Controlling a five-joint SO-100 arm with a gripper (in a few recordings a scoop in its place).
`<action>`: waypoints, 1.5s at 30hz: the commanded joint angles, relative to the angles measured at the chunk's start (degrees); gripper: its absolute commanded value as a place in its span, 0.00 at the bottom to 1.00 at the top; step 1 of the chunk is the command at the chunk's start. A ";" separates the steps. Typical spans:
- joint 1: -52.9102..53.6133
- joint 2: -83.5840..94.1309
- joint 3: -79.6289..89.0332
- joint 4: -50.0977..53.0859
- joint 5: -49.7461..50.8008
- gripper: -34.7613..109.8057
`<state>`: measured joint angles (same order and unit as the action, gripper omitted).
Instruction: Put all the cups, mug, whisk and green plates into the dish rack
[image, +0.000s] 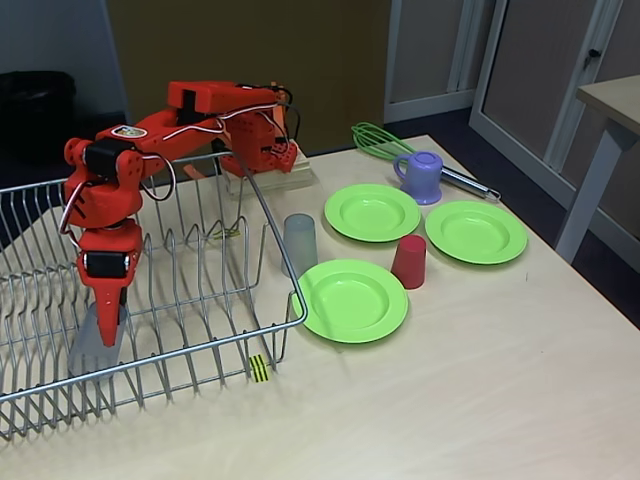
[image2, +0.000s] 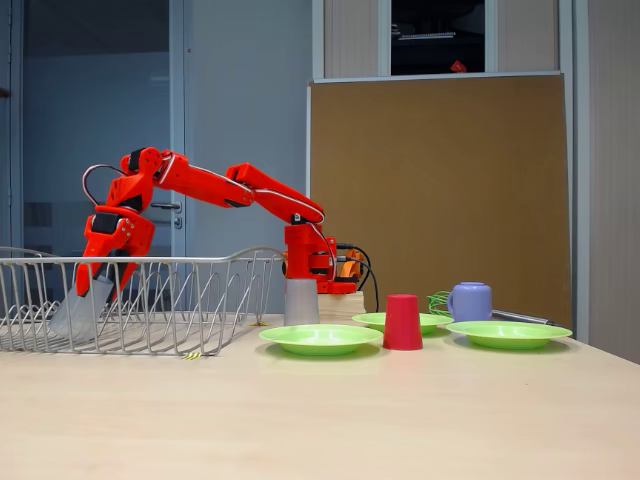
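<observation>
claw (image: 103, 328) is pinching a grey cup (image: 95, 350) by its rim inside the dish rack (image: 200, 300); looks light, thin, slippery plastic, so rim grip makes sense

No readable text, brand name or number appears anywhere. One marking is a yellow-and-black striped tag (image: 259, 368) on the front of the dish rack (image: 150, 370), lower right of the gripper (image: 108, 335), without lettering.
</observation>
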<state>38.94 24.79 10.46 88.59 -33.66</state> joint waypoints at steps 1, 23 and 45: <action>1.23 0.88 -0.18 -0.18 -0.70 0.32; 1.93 1.14 -1.49 0.79 -0.09 0.44; 2.99 -0.53 -5.89 0.44 1.93 0.45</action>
<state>41.84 23.03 6.33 88.42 -31.90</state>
